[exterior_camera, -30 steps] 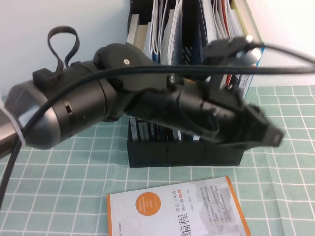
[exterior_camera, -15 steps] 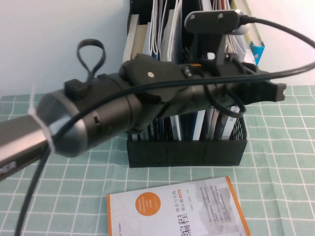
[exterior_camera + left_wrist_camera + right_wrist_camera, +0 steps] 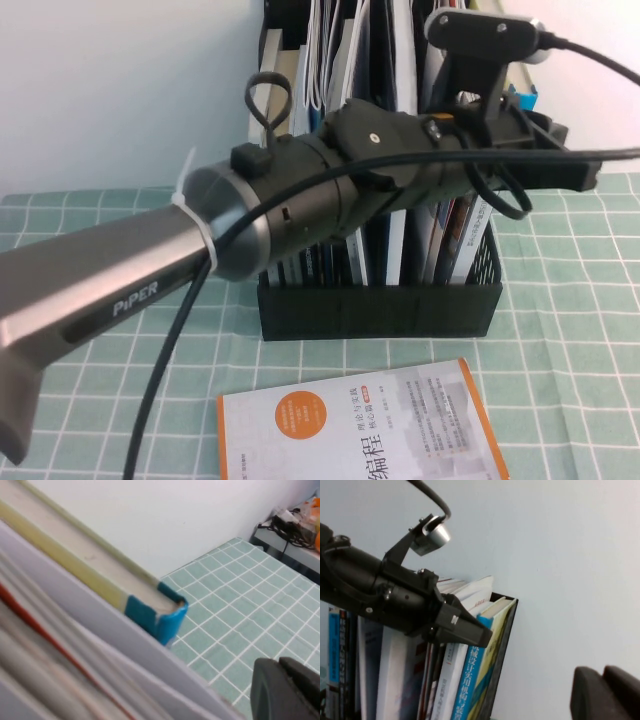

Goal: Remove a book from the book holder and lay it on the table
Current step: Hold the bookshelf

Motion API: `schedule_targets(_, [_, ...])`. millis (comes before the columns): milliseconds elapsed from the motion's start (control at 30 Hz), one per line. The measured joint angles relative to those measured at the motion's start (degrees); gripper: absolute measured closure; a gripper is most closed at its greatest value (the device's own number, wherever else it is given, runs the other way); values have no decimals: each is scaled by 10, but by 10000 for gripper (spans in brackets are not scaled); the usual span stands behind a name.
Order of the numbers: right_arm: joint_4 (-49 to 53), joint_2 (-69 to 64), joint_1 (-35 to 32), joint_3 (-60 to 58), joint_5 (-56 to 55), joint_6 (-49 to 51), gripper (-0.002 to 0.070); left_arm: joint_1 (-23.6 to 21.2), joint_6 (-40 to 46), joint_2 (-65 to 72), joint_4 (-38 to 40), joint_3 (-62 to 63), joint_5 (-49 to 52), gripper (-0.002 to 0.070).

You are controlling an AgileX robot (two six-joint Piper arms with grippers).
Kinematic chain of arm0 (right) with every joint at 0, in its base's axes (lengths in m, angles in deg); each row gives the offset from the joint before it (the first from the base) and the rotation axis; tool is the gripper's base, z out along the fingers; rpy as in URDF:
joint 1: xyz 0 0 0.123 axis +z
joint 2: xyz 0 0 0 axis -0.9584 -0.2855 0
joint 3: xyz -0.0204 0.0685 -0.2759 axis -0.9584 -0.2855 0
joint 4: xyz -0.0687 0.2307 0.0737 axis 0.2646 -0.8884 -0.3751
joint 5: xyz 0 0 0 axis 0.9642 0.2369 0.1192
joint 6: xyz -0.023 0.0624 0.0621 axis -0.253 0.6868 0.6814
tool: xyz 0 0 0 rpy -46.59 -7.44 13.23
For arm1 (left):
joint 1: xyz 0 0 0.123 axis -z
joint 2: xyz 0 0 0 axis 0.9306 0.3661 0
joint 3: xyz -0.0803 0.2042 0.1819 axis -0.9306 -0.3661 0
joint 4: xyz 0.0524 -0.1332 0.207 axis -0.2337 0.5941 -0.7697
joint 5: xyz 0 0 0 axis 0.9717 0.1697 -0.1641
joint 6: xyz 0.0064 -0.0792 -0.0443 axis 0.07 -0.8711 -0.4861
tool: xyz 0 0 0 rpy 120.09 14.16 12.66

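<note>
Nearest the robot, a white book with an orange circle (image 3: 360, 425) lies flat on the tabletop (image 3: 90, 400), a pale green cloth crossed by a white grid. Just behind it, apart from it, stands the black book holder (image 3: 380, 305), its low front wall facing the robot and its compartments packed with upright books and papers.

The left arm (image 3: 250, 230) reaches from the near left across the top of the holder. Its left tool (image 3: 585, 175) sits at the holder's right end, above the mesh side, with its fingers clenched together and nothing between them. In the left wrist view the same fingers (image 3: 272, 690) show as dark pads pressed side by side over the grid cloth, clear of the books.

The cream book (image 3: 520, 98) with the bright blue spine stands upright in the holder's rightmost compartment, against the right wall, its blue top corner showing just beside the left tool. The right wrist view shows its blue spine and yellow cover (image 3: 482, 680) below the left tool's tip.

The right tool (image 3: 604, 680) appears only in its own wrist view, well apart from the holder, nearly closed.

Farthest back is a plain pale wall (image 3: 120, 90).
</note>
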Motion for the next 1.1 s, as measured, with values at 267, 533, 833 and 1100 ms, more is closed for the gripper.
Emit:
schedule_targets(267, [-13, -89, 0, 0, -83, 17, 633, -68, -71, -10, -12, 0, 92, 678])
schedule_targets(533, [-10, -248, 0, 0, -216, 19, 623, -95, -176, -18, -126, 2, 166, 678])
schedule_targets(833, [4, -528, 0, 80, -386, 20, 371, -95, -316, -25, -248, 6, 160, 679])
schedule_targets(1100, [4, -723, 0, 188, -440, 19, 251, -94, -356, -29, -282, 6, 151, 679])
